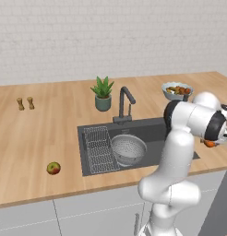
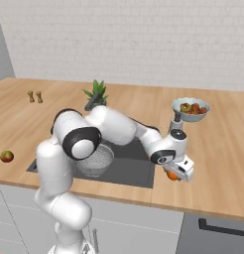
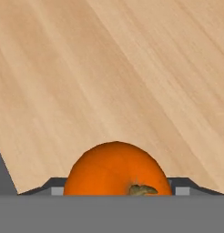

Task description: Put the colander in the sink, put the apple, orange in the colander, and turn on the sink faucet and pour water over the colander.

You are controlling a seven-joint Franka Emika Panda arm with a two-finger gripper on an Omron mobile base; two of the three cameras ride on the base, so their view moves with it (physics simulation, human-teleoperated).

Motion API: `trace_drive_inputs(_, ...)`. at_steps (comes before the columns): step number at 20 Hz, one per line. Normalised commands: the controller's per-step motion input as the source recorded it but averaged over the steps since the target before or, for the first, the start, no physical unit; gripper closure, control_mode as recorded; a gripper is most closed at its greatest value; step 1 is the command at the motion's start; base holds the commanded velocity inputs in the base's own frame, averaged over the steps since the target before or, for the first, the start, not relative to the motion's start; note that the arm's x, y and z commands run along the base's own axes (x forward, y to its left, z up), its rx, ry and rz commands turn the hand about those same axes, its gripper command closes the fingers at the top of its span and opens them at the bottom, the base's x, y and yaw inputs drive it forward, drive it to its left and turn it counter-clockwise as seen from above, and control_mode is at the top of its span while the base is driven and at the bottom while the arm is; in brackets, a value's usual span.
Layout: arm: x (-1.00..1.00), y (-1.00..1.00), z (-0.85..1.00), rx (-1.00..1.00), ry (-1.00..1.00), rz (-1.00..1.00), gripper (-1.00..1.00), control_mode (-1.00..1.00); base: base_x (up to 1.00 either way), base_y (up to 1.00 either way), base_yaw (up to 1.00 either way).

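Note:
The orange [image 3: 116, 168] sits between my two fingertips, its stem end facing the hand camera. My gripper [image 2: 174, 173] is shut on it, low over the wooden counter just right of the sink [image 2: 129, 166]. The orange [image 1: 209, 144] peeks out beneath the hand. The colander [image 1: 128, 148] stands inside the sink basin beside the ribbed drainboard, with nothing in it. The apple [image 1: 53, 168] lies on the counter left of the sink, far from the gripper. The faucet [image 1: 124, 103] rises behind the basin, and no water runs from it.
A pale bowl of mixed fruit [image 1: 177, 90] stands on the counter behind the gripper. A potted plant [image 1: 103, 94] is next to the faucet. Two small wooden shakers [image 1: 25, 103] stand at the far left. The counter's front edge is close to the hand.

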Motion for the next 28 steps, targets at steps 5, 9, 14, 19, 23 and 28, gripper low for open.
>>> trace_drive_inputs(5,0.00,1.00,0.07,0.00,0.00,0.22,1.00,-1.00,0.00,0.00,0.00)
trace_drive_inputs(9,0.00,1.00,0.02,0.01,0.02,0.28,1.00,-1.00,0.00,0.00,0.00)
trace_drive_inputs(14,0.04,1.00,0.00,0.03,0.03,0.32,1.00,-1.00,0.00,0.00,0.00)
trace_drive_inputs(19,0.24,0.99,0.07,0.03,0.00,0.22,1.00,-1.00,0.00,0.00,0.00)
trace_drive_inputs(23,0.41,0.97,0.05,0.04,0.00,0.16,1.00,-1.00,0.00,0.00,0.00)
trace_drive_inputs(28,0.49,0.53,0.02,0.05,0.00,0.09,1.00,-1.00,0.00,0.00,0.00)
